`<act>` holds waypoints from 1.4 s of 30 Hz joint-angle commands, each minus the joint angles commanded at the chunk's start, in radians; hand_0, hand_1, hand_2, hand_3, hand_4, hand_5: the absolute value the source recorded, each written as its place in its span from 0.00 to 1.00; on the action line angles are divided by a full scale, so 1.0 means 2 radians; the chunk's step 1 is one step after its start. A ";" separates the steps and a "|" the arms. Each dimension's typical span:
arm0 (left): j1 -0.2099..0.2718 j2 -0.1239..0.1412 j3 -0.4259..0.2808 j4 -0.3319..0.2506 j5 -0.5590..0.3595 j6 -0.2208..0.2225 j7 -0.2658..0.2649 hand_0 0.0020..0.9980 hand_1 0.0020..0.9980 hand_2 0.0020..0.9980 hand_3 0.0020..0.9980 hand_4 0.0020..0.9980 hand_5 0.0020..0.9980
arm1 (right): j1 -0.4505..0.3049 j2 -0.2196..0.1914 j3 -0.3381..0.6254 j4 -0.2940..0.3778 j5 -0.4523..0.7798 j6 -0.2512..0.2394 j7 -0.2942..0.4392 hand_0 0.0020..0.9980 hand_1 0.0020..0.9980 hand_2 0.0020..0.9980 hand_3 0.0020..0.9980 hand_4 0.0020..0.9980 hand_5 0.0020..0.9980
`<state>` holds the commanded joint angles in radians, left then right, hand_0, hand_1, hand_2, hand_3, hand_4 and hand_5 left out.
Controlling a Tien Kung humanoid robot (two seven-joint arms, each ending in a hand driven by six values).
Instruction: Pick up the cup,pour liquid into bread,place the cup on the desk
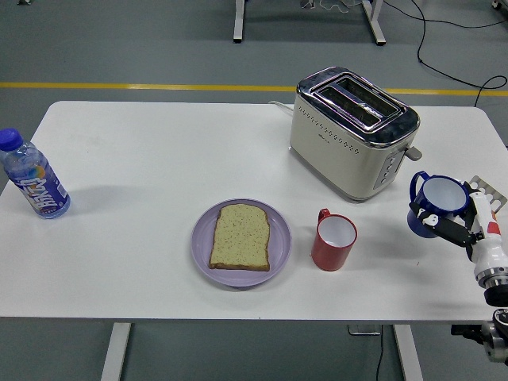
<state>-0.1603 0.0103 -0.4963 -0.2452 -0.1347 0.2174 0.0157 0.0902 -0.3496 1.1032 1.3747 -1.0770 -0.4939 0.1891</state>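
A blue cup [432, 205] with a white inside hangs upright just above the table at the right, its handle turned toward the toaster. My right hand [454, 226] is shut on it from the near right side. A slice of bread [240, 236] lies on a purple plate [203, 252] at the front middle of the table. A red cup [333, 240] stands just right of the plate, well left of the blue cup. My left arm is out of sight.
A cream and chrome toaster [352, 131] stands behind the red cup, close to the blue cup's far left. A water bottle [32, 184] with a blue cap stands at the table's left edge. The white table [143, 159] ends just right of my hand.
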 joint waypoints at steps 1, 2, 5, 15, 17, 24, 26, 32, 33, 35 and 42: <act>0.000 0.000 0.000 0.000 0.000 0.000 0.000 0.69 0.76 0.77 0.61 0.40 1.00 | 0.000 0.001 -0.002 -0.001 0.002 0.000 0.002 0.40 0.39 0.52 0.51 0.71 0.00; 0.000 0.000 0.000 0.000 0.000 0.000 0.000 0.69 0.76 0.77 0.61 0.40 1.00 | 0.000 0.001 -0.003 -0.002 0.003 0.001 0.004 0.40 0.39 0.52 0.51 0.71 0.00; -0.001 0.000 0.001 0.000 -0.001 0.000 0.000 0.69 0.76 0.77 0.61 0.40 1.00 | 0.000 0.004 -0.007 -0.007 0.006 0.003 0.011 0.40 0.39 0.52 0.51 0.71 0.00; -0.002 0.001 0.005 -0.001 -0.006 -0.001 -0.001 0.69 0.76 0.77 0.61 0.40 1.00 | 0.002 0.009 -0.022 -0.034 0.018 0.009 0.029 0.40 0.39 0.52 0.51 0.71 0.00; -0.002 0.001 0.005 -0.001 -0.006 -0.001 -0.002 0.69 0.76 0.77 0.61 0.40 1.00 | 0.002 0.009 -0.025 -0.039 0.020 0.010 0.032 0.41 0.39 0.52 0.51 0.70 0.00; -0.002 0.002 0.004 -0.001 -0.005 0.000 -0.001 0.69 0.76 0.77 0.61 0.40 1.00 | 0.007 0.013 -0.038 -0.063 0.033 0.027 0.055 0.41 0.39 0.52 0.52 0.70 0.00; -0.002 0.002 0.004 -0.001 -0.006 0.000 -0.001 0.69 0.76 0.77 0.61 0.40 1.00 | 0.009 0.014 -0.041 -0.070 0.038 0.030 0.062 0.41 0.39 0.52 0.52 0.70 0.00; -0.003 0.002 0.005 -0.001 -0.006 0.000 -0.001 0.69 0.76 0.77 0.61 0.40 1.00 | 0.015 0.018 -0.048 -0.088 0.052 0.040 0.080 0.42 0.39 0.52 0.52 0.70 0.00; -0.003 0.002 0.005 -0.001 -0.006 0.000 -0.001 0.69 0.76 0.77 0.61 0.40 1.00 | 0.016 0.018 -0.049 -0.091 0.053 0.041 0.082 0.42 0.39 0.52 0.52 0.70 0.00; -0.003 0.002 0.005 -0.001 -0.007 0.000 -0.001 0.69 0.76 0.77 0.61 0.40 1.00 | 0.019 0.020 -0.053 -0.098 0.056 0.043 0.086 0.42 0.40 0.52 0.52 0.69 0.00; -0.003 0.001 0.005 -0.001 -0.006 0.000 0.000 0.69 0.76 0.77 0.61 0.40 1.00 | 0.023 0.024 -0.059 -0.116 0.059 0.045 0.097 0.42 0.40 0.52 0.52 0.69 0.00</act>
<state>-0.1653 0.0128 -0.4868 -0.2482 -0.1465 0.2176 0.0152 0.1358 -0.3025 0.9854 1.1427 -0.9581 -0.4043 0.3826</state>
